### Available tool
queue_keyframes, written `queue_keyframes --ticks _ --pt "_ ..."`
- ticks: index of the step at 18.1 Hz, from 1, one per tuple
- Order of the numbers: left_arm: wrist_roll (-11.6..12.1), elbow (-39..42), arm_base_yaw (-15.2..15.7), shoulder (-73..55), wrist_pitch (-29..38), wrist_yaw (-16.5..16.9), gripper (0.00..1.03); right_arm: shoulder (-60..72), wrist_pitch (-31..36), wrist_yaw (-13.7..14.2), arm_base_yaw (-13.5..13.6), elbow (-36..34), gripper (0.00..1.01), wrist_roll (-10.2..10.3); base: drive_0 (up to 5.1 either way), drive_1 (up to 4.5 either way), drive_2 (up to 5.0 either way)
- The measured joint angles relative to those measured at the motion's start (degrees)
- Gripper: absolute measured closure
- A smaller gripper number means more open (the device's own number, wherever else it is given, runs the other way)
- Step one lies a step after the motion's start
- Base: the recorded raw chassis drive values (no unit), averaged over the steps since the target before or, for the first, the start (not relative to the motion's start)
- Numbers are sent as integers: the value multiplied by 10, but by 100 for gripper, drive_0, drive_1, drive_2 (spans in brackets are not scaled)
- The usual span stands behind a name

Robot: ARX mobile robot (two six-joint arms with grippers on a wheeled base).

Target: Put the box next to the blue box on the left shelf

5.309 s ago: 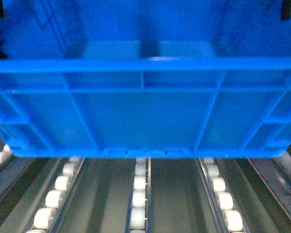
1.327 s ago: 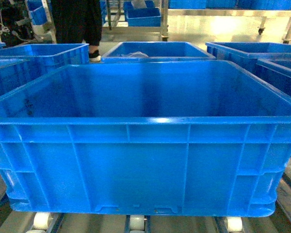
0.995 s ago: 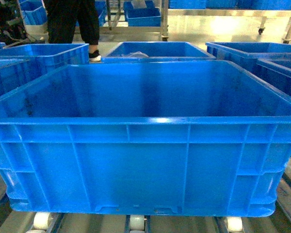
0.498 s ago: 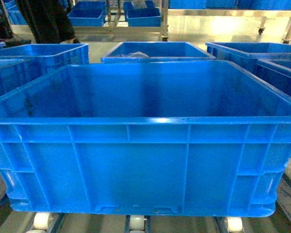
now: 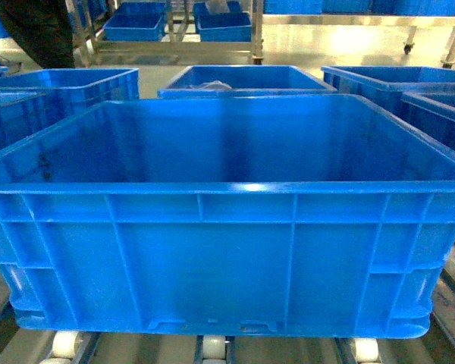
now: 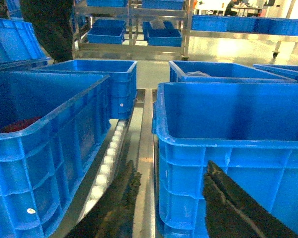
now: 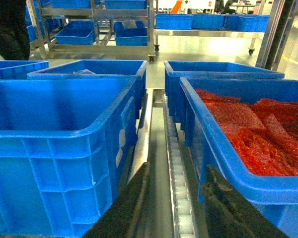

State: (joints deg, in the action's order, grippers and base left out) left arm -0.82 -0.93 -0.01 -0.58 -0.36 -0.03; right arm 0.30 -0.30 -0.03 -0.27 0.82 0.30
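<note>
Sitting on the shelf (image 5: 212,350) rollers, the box (image 5: 220,258) is placed; left gripper (image 6: 169,198) and right gripper (image 7: 176,203) are partly open, so back straight out.

The box (image 5: 227,227) is covering most of the left shelf (image 5: 212,350), leaving only a few rollers showing. A person (image 5: 34,30) is standing far left, cut off above the legs. Both grippers' finger bases are running off the wrist views' lower edges.
</note>
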Motion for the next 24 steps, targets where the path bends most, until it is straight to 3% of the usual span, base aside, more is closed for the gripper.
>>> queue_keyframes --ticks 5,24 --pt "1 0 0 0 0 0 3 0 0 0 0 0 3 0 0 0 0" --pt "1 0 0 0 0 0 5 0 0 0 0 0 3 0 0 0 0"
